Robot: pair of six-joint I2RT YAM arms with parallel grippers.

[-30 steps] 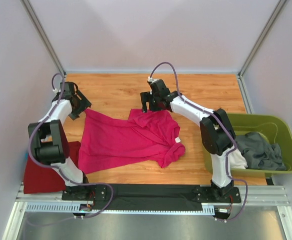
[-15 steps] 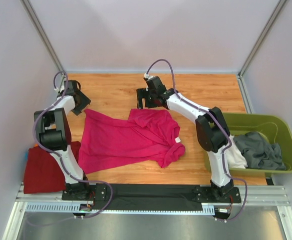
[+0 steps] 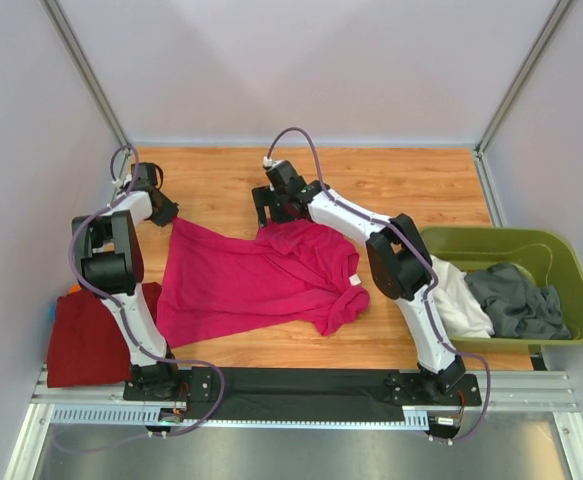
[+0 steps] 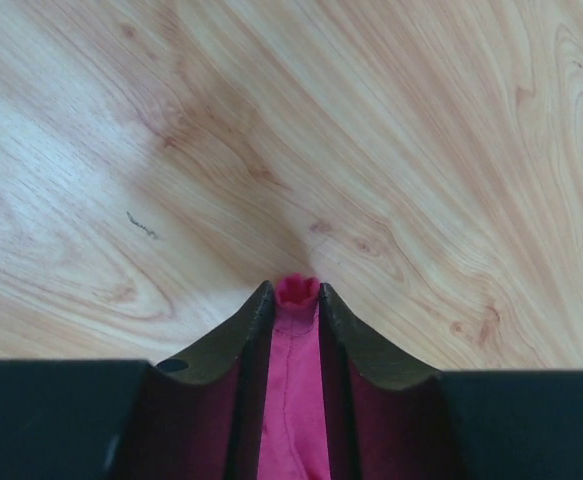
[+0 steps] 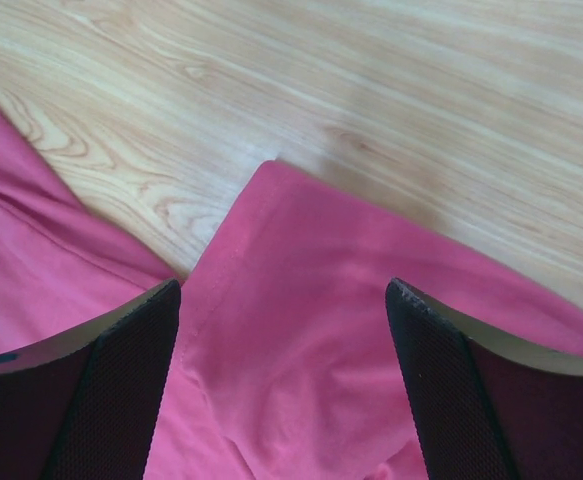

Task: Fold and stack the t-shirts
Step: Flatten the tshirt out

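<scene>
We are looking down on a wooden table (image 3: 411, 180) that is carrying most of the scene. The magenta t-shirt (image 3: 251, 285) is lying rumpled across its middle, taking up more room than anything else. The olive-green bin (image 3: 571, 270) is sitting at the table's right edge. The red t-shirt (image 3: 86, 340) is lying at the near left corner, just beside the magenta one's lower left edge. Inside the bin a grey t-shirt (image 3: 516, 300) is bunching up, and a white t-shirt (image 3: 456, 305) is draping at the bin's left wall. The left gripper (image 4: 296, 292) is sitting at the magenta t-shirt's far left corner, its fingers (image 4: 254, 325) pinching a narrow fold of the pink cloth. The right gripper (image 5: 283, 290) is hanging over the far middle corner with its jaws spread wide either side of a pointed flap. We cannot tell whether they are touching it.
</scene>
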